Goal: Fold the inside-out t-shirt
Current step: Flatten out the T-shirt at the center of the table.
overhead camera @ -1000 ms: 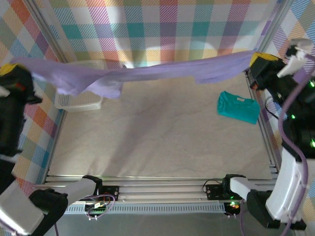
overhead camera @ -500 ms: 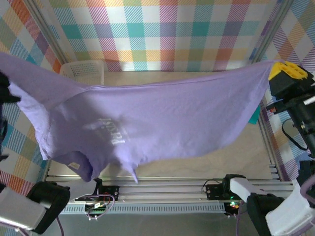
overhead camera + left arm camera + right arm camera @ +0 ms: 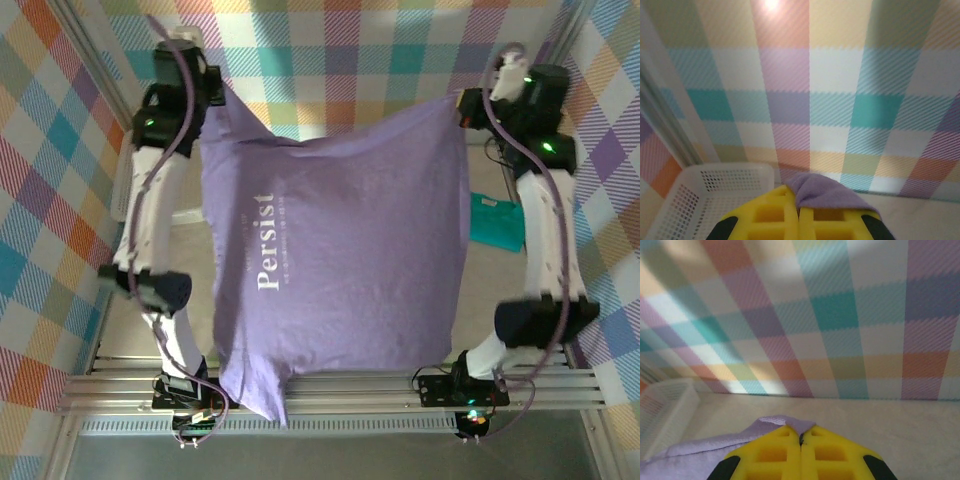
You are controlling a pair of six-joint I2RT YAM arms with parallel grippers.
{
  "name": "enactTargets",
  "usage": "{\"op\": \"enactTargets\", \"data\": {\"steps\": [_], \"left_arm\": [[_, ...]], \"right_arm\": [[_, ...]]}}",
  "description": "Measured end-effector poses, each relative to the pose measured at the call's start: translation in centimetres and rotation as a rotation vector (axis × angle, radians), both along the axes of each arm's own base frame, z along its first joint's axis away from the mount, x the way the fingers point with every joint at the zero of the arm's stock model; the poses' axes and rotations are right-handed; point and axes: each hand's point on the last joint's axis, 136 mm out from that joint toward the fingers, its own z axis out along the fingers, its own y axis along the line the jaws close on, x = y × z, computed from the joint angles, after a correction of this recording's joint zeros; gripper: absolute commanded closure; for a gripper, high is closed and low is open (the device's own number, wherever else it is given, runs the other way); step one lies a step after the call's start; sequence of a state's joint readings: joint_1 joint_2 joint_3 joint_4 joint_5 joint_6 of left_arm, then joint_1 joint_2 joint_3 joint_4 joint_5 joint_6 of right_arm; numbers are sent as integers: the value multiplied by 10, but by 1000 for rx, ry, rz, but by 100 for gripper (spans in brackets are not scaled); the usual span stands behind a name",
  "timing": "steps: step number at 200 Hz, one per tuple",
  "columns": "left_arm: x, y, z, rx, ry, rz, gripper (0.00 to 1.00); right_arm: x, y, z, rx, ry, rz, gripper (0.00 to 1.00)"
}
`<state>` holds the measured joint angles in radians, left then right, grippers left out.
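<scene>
The lavender t-shirt (image 3: 340,260) is stretched out flat in the air over the table, white "Persist" lettering showing, one sleeve trailing past the near rail. My left gripper (image 3: 215,92) is shut on its far left corner. My right gripper (image 3: 466,103) is shut on its far right corner. In the left wrist view the yellow fingers (image 3: 785,210) pinch a fold of purple cloth (image 3: 825,192). The right wrist view has the jaws (image 3: 801,437) closed with purple cloth (image 3: 782,422) poking out between them.
A white perforated basket (image 3: 705,200) stands at the far left by the plaid wall. The small teal t-shirt (image 3: 500,222) lies at the right, partly behind the held shirt. Plaid walls enclose the table; aluminium rails (image 3: 330,395) run along the near edge.
Both arms have moved inward from the sides and come down, carrying the shirt. The cloth, first a twisted band, has spread wide and now hangs flat over the table.
</scene>
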<state>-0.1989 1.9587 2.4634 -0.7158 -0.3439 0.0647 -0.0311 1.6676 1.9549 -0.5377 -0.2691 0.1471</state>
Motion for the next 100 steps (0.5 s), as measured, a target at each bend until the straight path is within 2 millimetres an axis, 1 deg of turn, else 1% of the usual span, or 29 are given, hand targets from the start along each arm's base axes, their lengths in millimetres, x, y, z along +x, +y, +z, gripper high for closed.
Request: {"op": "enactTargets", "data": {"steps": [5, 9, 10, 12, 16, 17, 21, 24, 27, 29, 30, 34, 39, 41, 43, 44, 47, 48, 51, 55, 56, 67, 74, 78, 85, 91, 95, 98, 100], "left_arm": [[18, -2, -18, 3, 24, 1, 95], [30, -3, -30, 4, 35, -1, 95], [36, -4, -36, 4, 44, -3, 95], [41, -4, -41, 4, 49, -2, 95], [56, -7, -55, 5, 61, -6, 93], [61, -7, -63, 5, 69, -7, 92], [71, -8, -73, 4, 75, -8, 87], [84, -10, -88, 3, 89, -12, 83], [92, -11, -96, -1, 90, -14, 79], [99, -12, -104, -3, 92, -17, 77], [104, -12, -111, -2, 99, -20, 77], [114, -14, -122, -16, 100, -21, 71], [130, -16, -146, -23, 110, -30, 61], [133, -17, -151, -30, 111, -32, 57], [138, -17, -161, -26, 120, -39, 54], [140, -18, -165, -25, 124, -42, 53], [146, -19, -181, -34, 139, -45, 50], [148, -19, -185, -35, 144, -46, 49], [152, -20, -198, -33, 161, -53, 47], [156, -21, -218, -43, 188, -57, 45], [157, -21, -221, -42, 193, -59, 44], [160, -22, -262, -55, 269, -71, 39], [158, -24, -282, -62, 317, -81, 38], [156, -26, -292, -64, 346, -90, 37], [153, -28, -300, -73, 372, -100, 36], [149, -30, -303, -80, 392, -112, 36], [146, -31, -303, -84, 402, -116, 36], [142, -32, -304, -88, 418, -123, 36], [141, -32, -302, -89, 420, -124, 36]], "right_arm": [[20, 1, -21, 0, 34, 0, 97], [33, 0, -33, -2, 51, -4, 95], [39, 1, -40, -2, 61, -3, 94], [47, 1, -50, -3, 78, -3, 92], [60, 2, -61, -4, 93, -6, 89], [66, 2, -68, -4, 104, -5, 88], [81, 2, -82, -6, 122, -10, 84], [93, 2, -94, -6, 135, -9, 81], [106, 2, -105, -12, 146, -11, 78], [111, 2, -110, -11, 148, -12, 77], [118, 2, -117, -9, 156, -15, 76], [134, 1, -130, -18, 166, -19, 74], [154, 0, -149, -16, 177, -25, 72], [161, 0, -153, -20, 174, -27, 71], [167, 0, -159, -19, 178, -29, 70], [173, 0, -166, -17, 182, -31, 69], [182, 0, -173, -24, 176, -32, 68], [184, 0, -174, -24, 173, -33, 68], [194, 0, -188, -23, 178, -38, 67], [201, -1, -198, -28, 179, -40, 67], [204, 0, -204, -26, 183, -41, 67], [213, -1, -242, -30, 222, -47, 66], [211, -1, -267, -33, 282, -48, 66], [207, 0, -278, -37, 319, -47, 65], [199, 4, -300, -47, 392, -41, 65], [193, 4, -307, -57, 428, -43, 64], [187, 4, -310, -67, 454, -42, 63], [182, 4, -318, -76, 483, -41, 62], [178, 5, -319, -81, 496, -37, 62]]}}
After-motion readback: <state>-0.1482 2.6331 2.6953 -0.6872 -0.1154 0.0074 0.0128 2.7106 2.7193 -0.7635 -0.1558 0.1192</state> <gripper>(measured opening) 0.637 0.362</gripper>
